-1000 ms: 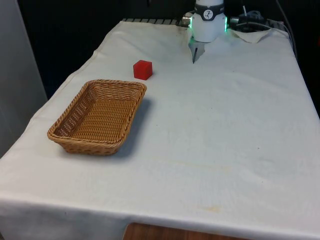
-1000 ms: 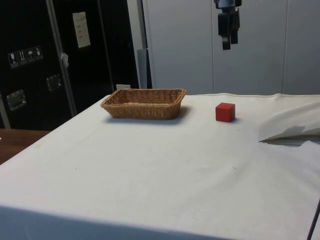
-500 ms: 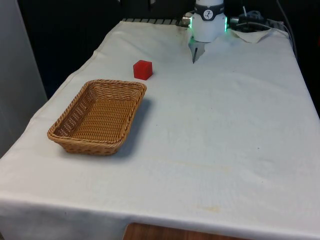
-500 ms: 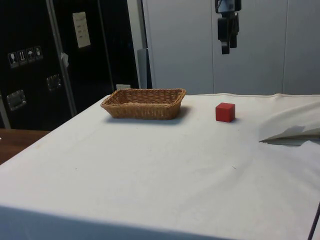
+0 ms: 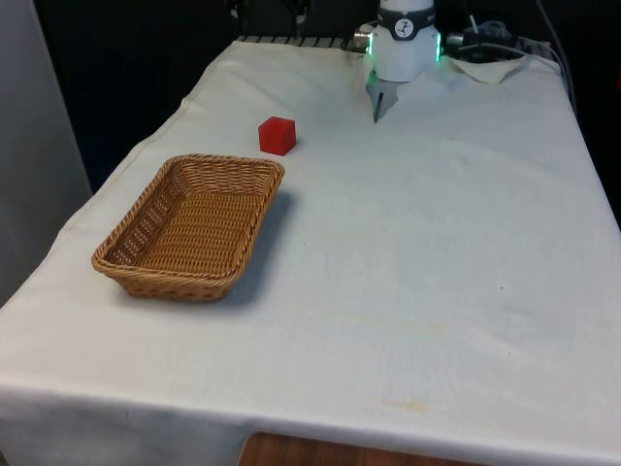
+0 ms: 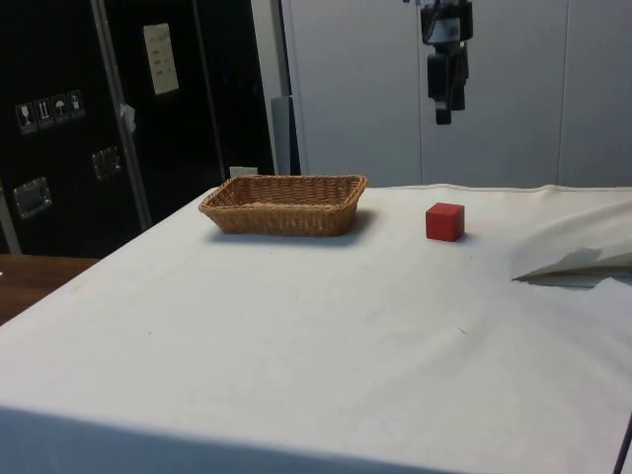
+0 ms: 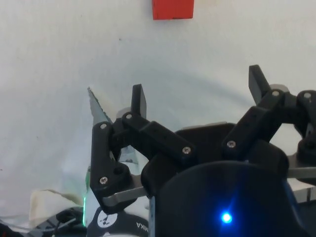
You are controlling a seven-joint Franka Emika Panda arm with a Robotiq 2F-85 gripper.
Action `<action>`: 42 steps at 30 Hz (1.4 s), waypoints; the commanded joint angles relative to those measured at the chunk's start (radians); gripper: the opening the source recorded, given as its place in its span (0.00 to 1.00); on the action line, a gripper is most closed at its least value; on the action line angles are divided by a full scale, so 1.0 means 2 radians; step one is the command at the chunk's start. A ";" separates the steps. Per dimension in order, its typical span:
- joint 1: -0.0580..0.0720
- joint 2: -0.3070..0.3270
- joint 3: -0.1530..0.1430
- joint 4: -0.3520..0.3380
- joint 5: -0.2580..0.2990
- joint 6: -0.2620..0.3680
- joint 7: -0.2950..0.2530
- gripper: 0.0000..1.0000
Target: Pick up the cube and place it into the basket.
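**Tool high above the bench, cube loose on the cloth beside the basket**

We take the basket as our landmark. It sits near the bench's edge on the front view's left, with a strip of bare cloth between its long side and that edge. On the basket's other long side we see a wide stretch of open white cloth running to the far edge on the front view's right, and more open cloth between the basket and the near edge.

The cube stands flat on the cloth just beyond the basket's far short end, close to it but apart. In the side view the cube sits beside the basket with a clear gap between them.

The tool hangs high in the air, well above the bench and beyond the cube as seen from the basket. In the wrist view its fingers stand spread apart and released, with nothing between them, and the cube lies on the cloth ahead of them.

The cloth is white, mostly smooth, with faint creases; it is rumpled into a raised fold at the bench's far end. Dark cabinets and pale panels stand behind the bench in the side view. The basket is woven tan wicker, rectangular with rounded corners and flaring walls. The cube is red, matte and sharp-edged.
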 commanded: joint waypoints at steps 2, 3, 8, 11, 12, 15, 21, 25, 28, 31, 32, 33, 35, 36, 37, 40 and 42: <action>0.001 0.003 -0.003 -0.003 0.001 0.011 -0.001 1.00; 0.001 0.004 -0.003 -0.004 0.001 0.013 -0.001 1.00; -0.001 0.006 -0.002 -0.003 0.001 0.014 -0.001 1.00; 0.001 0.007 -0.001 -0.003 0.002 0.014 0.000 1.00; 0.001 0.008 0.000 -0.003 0.002 0.014 0.001 1.00; 0.001 0.008 0.000 -0.003 0.001 0.013 0.000 1.00; 0.008 0.019 0.003 -0.004 0.007 0.021 0.002 1.00; 0.009 0.023 0.002 -0.005 0.009 0.025 0.000 1.00; 0.009 0.027 0.000 -0.007 0.010 0.026 -0.001 1.00; 0.010 0.031 -0.003 -0.010 0.012 0.032 -0.003 1.00; 0.008 0.031 0.000 -0.009 0.009 0.026 0.000 1.00; 0.010 0.033 -0.005 -0.011 0.012 0.034 -0.004 1.00; 0.010 0.036 -0.007 -0.013 0.014 0.036 -0.005 1.00; 0.010 0.038 -0.007 -0.013 0.014 0.039 -0.005 1.00; 0.010 0.041 -0.007 -0.013 0.016 0.041 -0.005 1.00; 0.010 0.048 -0.007 -0.016 0.019 0.049 -0.007 1.00; 0.008 0.050 -0.005 -0.015 0.016 0.045 -0.003 1.00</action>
